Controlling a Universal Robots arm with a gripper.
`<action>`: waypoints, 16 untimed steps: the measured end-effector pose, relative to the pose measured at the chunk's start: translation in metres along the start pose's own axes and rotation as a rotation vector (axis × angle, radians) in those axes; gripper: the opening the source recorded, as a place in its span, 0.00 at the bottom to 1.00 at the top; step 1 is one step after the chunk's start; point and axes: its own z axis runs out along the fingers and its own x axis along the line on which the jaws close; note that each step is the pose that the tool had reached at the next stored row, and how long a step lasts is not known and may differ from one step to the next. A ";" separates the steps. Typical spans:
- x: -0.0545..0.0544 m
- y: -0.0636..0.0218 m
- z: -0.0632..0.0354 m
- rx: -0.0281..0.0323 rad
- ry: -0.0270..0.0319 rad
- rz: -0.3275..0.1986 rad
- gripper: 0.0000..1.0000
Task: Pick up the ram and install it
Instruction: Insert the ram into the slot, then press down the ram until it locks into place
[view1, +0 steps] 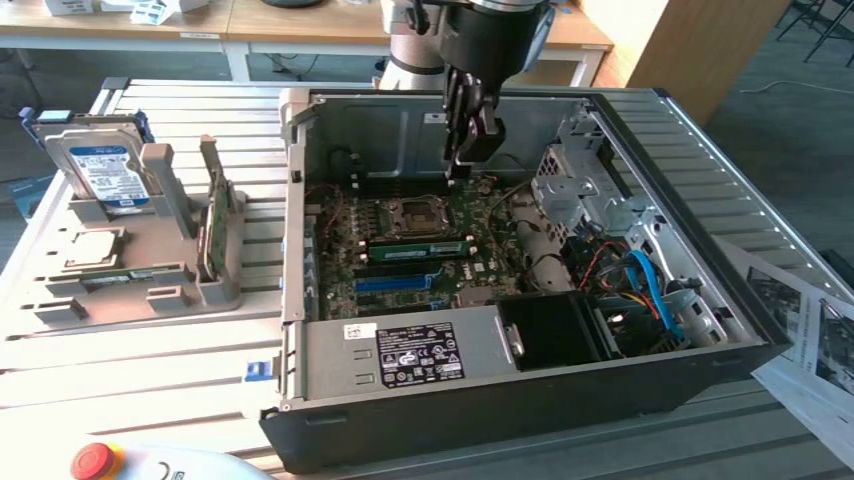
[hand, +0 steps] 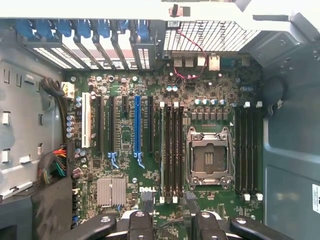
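The ram (view1: 420, 248), a narrow green stick with dark chips, stands on edge in a memory slot on the motherboard, just in front of the CPU socket (view1: 407, 213) in the exterior view. My gripper (view1: 463, 165) hangs above the back of the motherboard, behind the socket and apart from the ram. In the wrist view my gripper (hand: 171, 225) is open, its two dark fingers (hand: 140, 225) spread with nothing between them. Below them lie the memory slots (hand: 171, 150) and the CPU socket (hand: 209, 157).
The open computer case (view1: 534, 420) has high walls around the board. A long blue slot (view1: 400, 283) and the power supply (view1: 407, 355) lie in front of the ram. On the exterior view's left, a grey fixture (view1: 120, 290) holds a hard drive (view1: 100, 165) and a wider green card (view1: 214, 225).
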 end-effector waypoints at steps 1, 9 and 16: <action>0.000 0.0000 0.0000 0.0000 -0.0001 0.000 0.37; 0.000 0.0001 -0.0017 0.0000 0.0001 0.000 0.37; 0.000 0.0001 -0.0020 0.0000 0.0001 0.000 0.29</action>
